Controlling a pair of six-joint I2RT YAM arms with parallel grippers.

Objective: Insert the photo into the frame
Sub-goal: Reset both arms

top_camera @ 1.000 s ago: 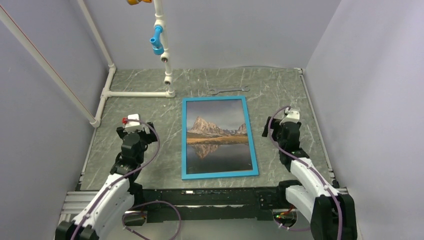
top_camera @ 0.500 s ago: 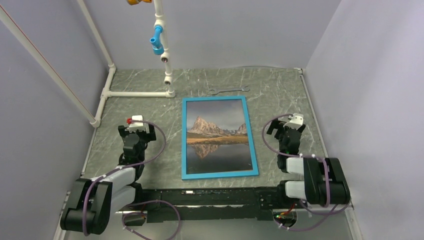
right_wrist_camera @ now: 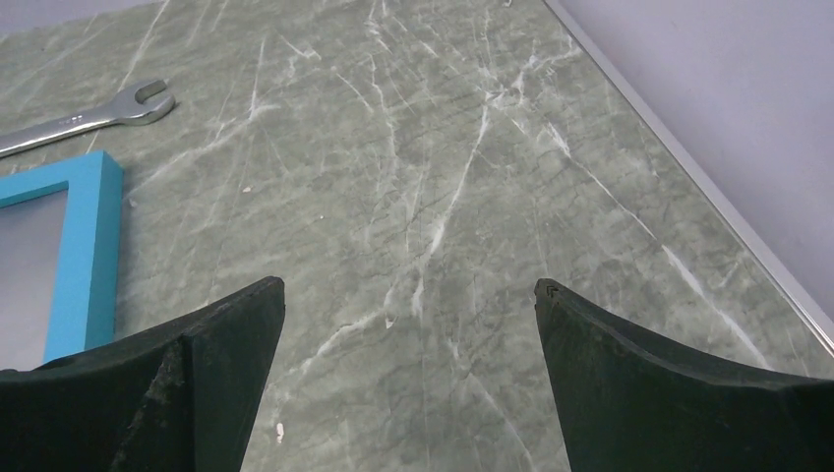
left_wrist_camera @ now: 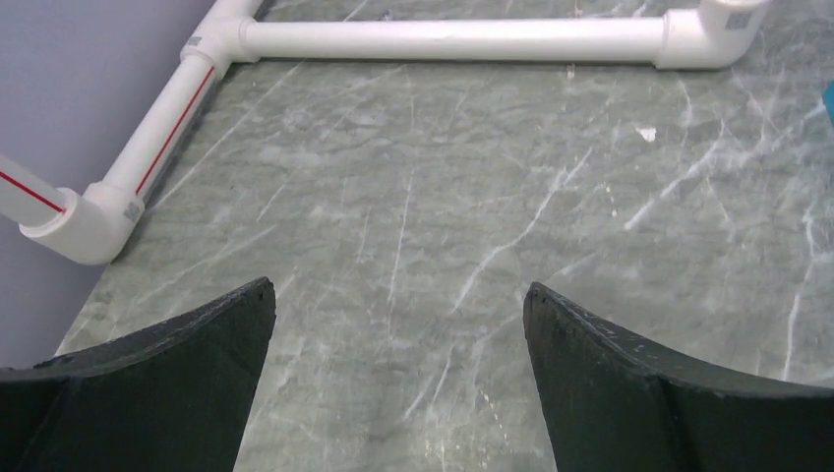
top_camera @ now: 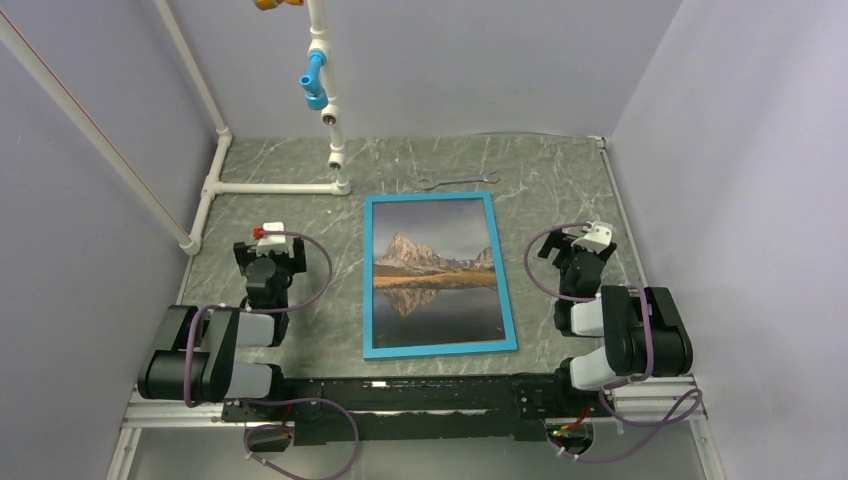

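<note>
The blue frame (top_camera: pixel 369 280) lies flat, front up, in the middle of the table. The photo (top_camera: pixel 435 270) of a mountain mirrored in a lake fills its opening. The frame's top right corner shows in the right wrist view (right_wrist_camera: pixel 87 246). My left gripper (top_camera: pixel 270 250) is open and empty, folded back to the left of the frame; its view (left_wrist_camera: pixel 398 295) shows only bare table between the fingers. My right gripper (top_camera: pixel 577 243) is open and empty, folded back to the right of the frame, over bare table (right_wrist_camera: pixel 408 295).
A silver wrench (top_camera: pixel 455 180) lies just beyond the frame's far edge, also in the right wrist view (right_wrist_camera: pixel 84 118). White pipes (top_camera: pixel 275 187) run along the far left of the table (left_wrist_camera: pixel 443 39), with an upright pipe and blue fitting (top_camera: pixel 315 80). Grey walls enclose three sides.
Both arms have shifted slightly toward the far side of the table, and both grippers have drawn a little away from the frame. The frame and photo have not moved.
</note>
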